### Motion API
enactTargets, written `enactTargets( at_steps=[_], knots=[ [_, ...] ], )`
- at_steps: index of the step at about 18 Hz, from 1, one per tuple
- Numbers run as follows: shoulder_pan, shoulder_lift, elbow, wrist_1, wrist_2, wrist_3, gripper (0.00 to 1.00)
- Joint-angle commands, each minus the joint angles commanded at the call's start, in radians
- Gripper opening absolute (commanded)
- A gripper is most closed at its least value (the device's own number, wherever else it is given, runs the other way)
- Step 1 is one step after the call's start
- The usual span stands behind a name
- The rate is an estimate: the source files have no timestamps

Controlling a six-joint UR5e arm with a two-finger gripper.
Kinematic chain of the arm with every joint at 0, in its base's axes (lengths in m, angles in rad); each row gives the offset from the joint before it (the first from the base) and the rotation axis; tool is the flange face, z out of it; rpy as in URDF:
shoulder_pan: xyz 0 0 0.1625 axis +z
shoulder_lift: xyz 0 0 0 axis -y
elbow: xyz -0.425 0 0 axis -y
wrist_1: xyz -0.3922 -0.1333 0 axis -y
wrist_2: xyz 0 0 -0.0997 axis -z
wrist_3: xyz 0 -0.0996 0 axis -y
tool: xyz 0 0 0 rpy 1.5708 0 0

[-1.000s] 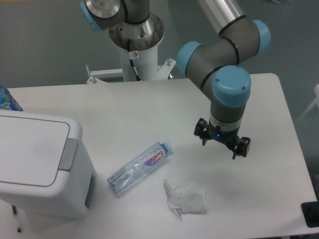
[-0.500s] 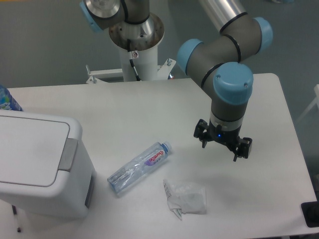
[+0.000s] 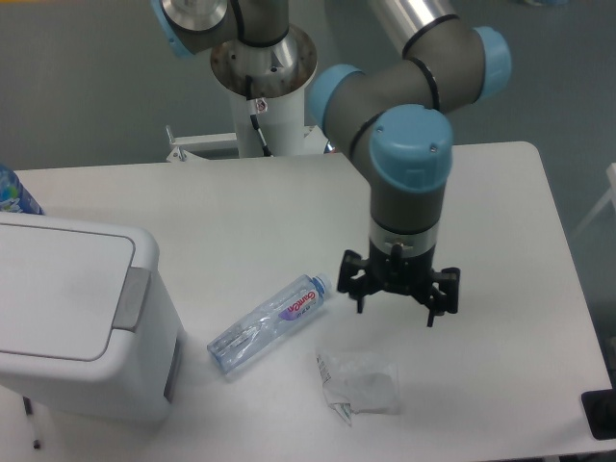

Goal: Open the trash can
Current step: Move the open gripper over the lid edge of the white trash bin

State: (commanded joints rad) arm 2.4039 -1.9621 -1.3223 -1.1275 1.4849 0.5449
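The trash can [image 3: 77, 318] is a large white boxy bin at the left edge of the table, its flat lid down, with a grey push tab [image 3: 131, 299] on the lid's right side. My gripper [image 3: 397, 308] is open and empty, pointing down above the table to the right of the middle. It hangs far to the right of the bin, just right of the cap of a lying bottle.
A clear plastic water bottle [image 3: 270, 322] lies on its side between the bin and my gripper. A crumpled clear wrapper [image 3: 359, 384] lies just below my gripper. A blue-labelled bottle [image 3: 13, 192] peeks out behind the bin. The arm's base post [image 3: 267, 91] stands at the back.
My gripper has moved left and up, toward the bottle's cap and over the wrapper, and has turned a little. The bin, bottle and wrapper have not moved.
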Motion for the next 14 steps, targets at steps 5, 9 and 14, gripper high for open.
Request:
enactTargets(
  at_steps=[5,9,14],
  knots=[
    [-0.064,0.057,0.017,0.002,-0.095,-0.175,1.00],
    [-0.115,0.069,0.075,0.002,-0.138,-0.284,1.00],
    [-0.186,0.092,0.057,0.002,-0.140,-0.313,1.00]
  ],
)
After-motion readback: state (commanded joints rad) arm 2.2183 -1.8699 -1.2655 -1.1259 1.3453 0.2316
